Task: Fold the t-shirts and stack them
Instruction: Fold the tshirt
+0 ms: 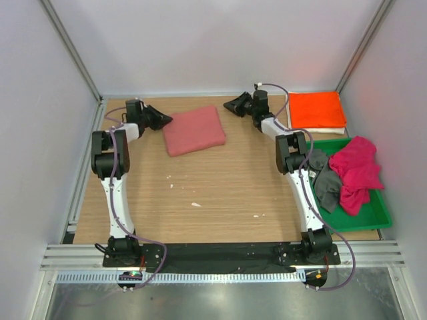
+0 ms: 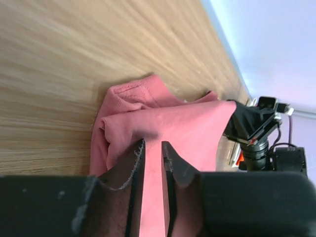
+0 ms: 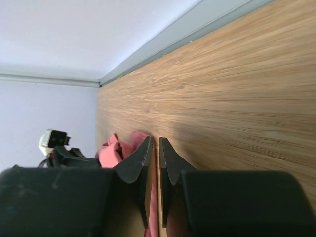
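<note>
Two white-and-black arms, the left arm based at seven o'clock and the right arm at five, carry looping purple cables and matte black wedge-shaped fingers

**Folded salmon shirt lies between two grippers**

A dusty salmon-red cloth t-shirt, folded into a rectangle, lies on the wooden table. The left gripper reaches its left edge. The right gripper sits just off its far right corner. Further right, a folded bright orange t-shirt rests on a white t-shirt. Nearer than those, a green plastic tray holds a crumpled magenta t-shirt and a dark grey t-shirt.
</note>
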{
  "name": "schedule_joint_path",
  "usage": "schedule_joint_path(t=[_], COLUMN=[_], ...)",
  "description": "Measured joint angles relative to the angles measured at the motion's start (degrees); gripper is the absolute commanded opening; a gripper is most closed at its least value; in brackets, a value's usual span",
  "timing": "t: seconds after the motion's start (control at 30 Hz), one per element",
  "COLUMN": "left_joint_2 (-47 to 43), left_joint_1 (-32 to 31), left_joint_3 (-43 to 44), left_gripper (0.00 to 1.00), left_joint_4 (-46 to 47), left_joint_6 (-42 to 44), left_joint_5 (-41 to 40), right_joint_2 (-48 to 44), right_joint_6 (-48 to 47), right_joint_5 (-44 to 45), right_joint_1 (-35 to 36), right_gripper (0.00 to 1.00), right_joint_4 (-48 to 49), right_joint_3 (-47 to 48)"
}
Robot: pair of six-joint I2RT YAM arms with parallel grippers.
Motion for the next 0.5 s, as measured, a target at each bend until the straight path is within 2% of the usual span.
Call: schedule_joint_path(t=[0.03, 0.13, 0.3, 0.43, 0.5], left_joint_2=[0.2, -0.4, -4.0, -12.5, -17.1], left_joint_1=[0.3, 0.7, 0.8, -0.4, -2.3], left_joint_3=[1.5, 4.5, 10.1, 9.3, 8.3], left_gripper=[0.27, 0.36, 0.41, 0.53, 0.58], left_joint_4=[-1.4, -6.1, -17.9, -23.7, -25.9], left_joint_6=[0.8, 4.3, 12.0, 17.1, 20.7], left_joint_5=[0.0, 0.0, -0.5, -0.7, -1.8], right_joint_2=[0.0, -0.9, -6.0, -15.5, -21.5], right_joint_6=[-0.4, -1.6, -4.9, -10.4, -13.8], right_joint_5=[0.3, 0.5, -1.2, -2.6, -3.1], right_joint_1=[-0.1, -0.4, -0.3, -0.3, -0.3], right_gripper=[0.16, 0.15, 0.19, 0.43, 0.48], right_joint_4=[-1.2, -5.2, -14.4, -23.5, -27.5], right_joint_3=[0.4, 0.7, -1.1, -5.7, -8.5])
